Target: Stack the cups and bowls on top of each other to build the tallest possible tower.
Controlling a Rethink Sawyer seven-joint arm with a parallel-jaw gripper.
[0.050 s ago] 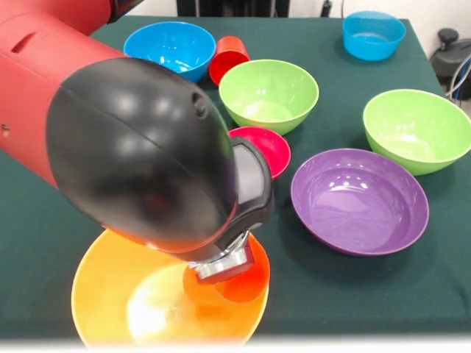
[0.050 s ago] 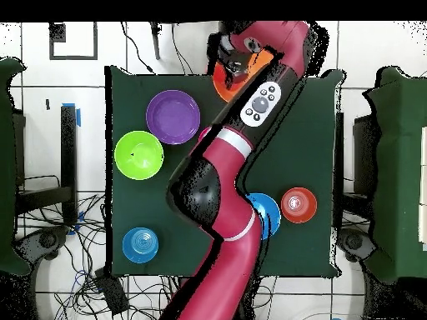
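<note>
I hang low over the big glossy orange plastic bowl (image 1: 110,294), which sits at the table's near edge in the front view, and my gripper (image 1: 221,271) reaches down into it. Under my wrist sits the small tapered orange plastic cup (image 1: 232,283), inside the bowl toward its right side. My own black housing (image 1: 140,147) covers the tips, so I cannot tell whether my jaws are spread or pinching the cup. I judge the cup sits here because the widest bowl makes the steadiest base for the tower.

The small crimson plastic bowl (image 1: 268,147) rests on the green cloth just behind my wrist, close enough to be the next piece. Beyond it stand a lime green bowl (image 1: 268,94), a red tapered cup (image 1: 228,57) and a blue bowl (image 1: 171,45); the wide purple bowl (image 1: 359,200), a second lime green bowl (image 1: 418,129) and another blue bowl (image 1: 373,34) lie to the right.

Room is tight behind me, where the crimson bowl crowds my wrist. The orange bowl sits at the table edge (image 2: 167,70) in the overhead view, so any sideways nudge risks pushing it off. Straight up is my clearest way out.
</note>
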